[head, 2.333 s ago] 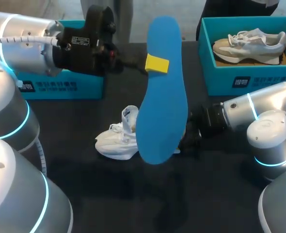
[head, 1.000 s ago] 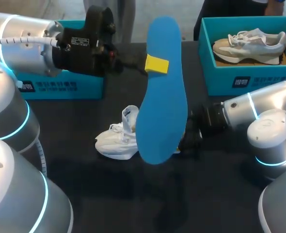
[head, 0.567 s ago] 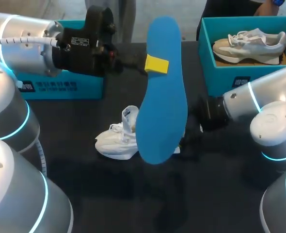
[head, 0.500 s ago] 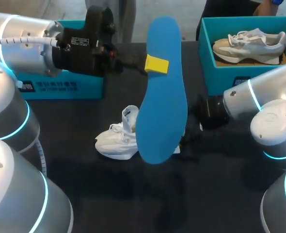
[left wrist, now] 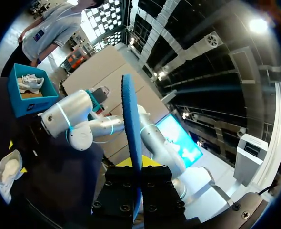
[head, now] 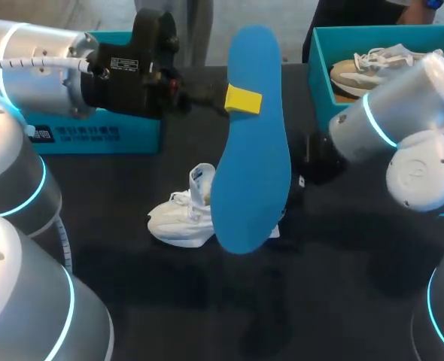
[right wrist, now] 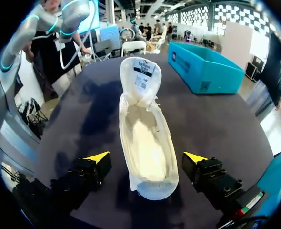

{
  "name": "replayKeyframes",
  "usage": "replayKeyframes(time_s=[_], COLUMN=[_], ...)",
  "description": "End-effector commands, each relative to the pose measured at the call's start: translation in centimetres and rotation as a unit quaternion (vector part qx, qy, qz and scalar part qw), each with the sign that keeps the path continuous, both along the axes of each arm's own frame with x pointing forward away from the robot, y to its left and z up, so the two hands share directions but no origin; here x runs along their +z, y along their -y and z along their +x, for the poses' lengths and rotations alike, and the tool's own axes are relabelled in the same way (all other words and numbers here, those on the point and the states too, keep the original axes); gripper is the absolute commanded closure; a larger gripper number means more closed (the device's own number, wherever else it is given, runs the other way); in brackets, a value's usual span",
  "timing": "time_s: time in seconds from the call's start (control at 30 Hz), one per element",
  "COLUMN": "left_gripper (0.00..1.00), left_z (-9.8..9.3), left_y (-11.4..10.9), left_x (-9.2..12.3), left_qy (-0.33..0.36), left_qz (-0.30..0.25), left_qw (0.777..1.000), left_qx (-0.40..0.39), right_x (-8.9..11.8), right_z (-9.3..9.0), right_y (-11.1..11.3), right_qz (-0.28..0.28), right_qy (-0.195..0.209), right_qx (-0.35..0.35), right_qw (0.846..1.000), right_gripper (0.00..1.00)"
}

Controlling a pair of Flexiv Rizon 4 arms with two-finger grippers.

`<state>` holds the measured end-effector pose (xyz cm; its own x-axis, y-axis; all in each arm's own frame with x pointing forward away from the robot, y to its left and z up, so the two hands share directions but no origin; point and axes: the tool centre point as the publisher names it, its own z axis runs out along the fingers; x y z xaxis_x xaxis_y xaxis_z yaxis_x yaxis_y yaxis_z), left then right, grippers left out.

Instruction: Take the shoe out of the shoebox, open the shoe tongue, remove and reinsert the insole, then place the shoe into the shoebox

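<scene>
Holding the blue insole [head: 252, 158] aloft in the head view, my left gripper [head: 241, 99] pinches its edge while the white shoe [head: 178, 216] lies on the table [head: 169, 301], so removal looks done and reinsertion comes next. Left wrist view: thin smooth foam sheet, clamped edge-on. Right wrist view: my right gripper [right wrist: 147, 157] is spread either side of the soft fabric heel, tongue [right wrist: 141, 76] folded back; I'd feed the toe end into that open mouth.

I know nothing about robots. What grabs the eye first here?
The big blue foam insole, held in the air over the table's middle by the left gripper. Under it a white sneaker lies on the black table, tongue folded open. Its heel sits between the yellow-tipped fingers of the open right gripper, untouched.
</scene>
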<state>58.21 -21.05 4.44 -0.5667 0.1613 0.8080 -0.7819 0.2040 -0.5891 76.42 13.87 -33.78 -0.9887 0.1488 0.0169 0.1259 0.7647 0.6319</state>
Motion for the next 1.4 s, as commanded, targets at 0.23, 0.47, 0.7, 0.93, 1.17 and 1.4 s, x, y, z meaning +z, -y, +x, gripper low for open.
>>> replayKeyframes(time_s=[0.23,0.47,0.7,0.93,1.17,1.4], left_gripper=[1.00,1.00,1.00,1.00,1.00,1.00], left_z=[-0.1,-0.1,-0.1,-0.1,-0.1,-0.1], left_y=[0.0,0.0,0.0,0.0,0.0,0.0], left_x=[-0.1,-0.1,-0.1,-0.1,-0.1,-0.1], left_qy=[0.000,0.000,0.000,0.000,0.000,0.000], left_qz=[0.000,0.000,0.000,0.000,0.000,0.000], left_qw=[1.000,1.000,1.000,1.000,1.000,1.000], left_qx=[0.001,0.001,0.001,0.001,0.001,0.001], right_x=[1.2,1.8,1.5,1.5,1.9,3.4], right_z=[0.1,0.4,0.5,0.5,0.6,1.2], right_y=[-1.5,-1.5,-0.8,-0.8,-0.7,-0.8], right_qz=[-0.207,-0.244,-0.230,-0.230,-0.239,-0.275], right_qy=[-0.012,-0.036,-0.038,-0.038,-0.034,-0.029], right_qx=[-0.021,-0.023,-0.006,-0.006,-0.001,0.040], right_qw=[0.978,0.969,0.972,0.972,0.971,0.960], right_gripper=[0.00,0.00,0.00,0.00,0.00,0.00])
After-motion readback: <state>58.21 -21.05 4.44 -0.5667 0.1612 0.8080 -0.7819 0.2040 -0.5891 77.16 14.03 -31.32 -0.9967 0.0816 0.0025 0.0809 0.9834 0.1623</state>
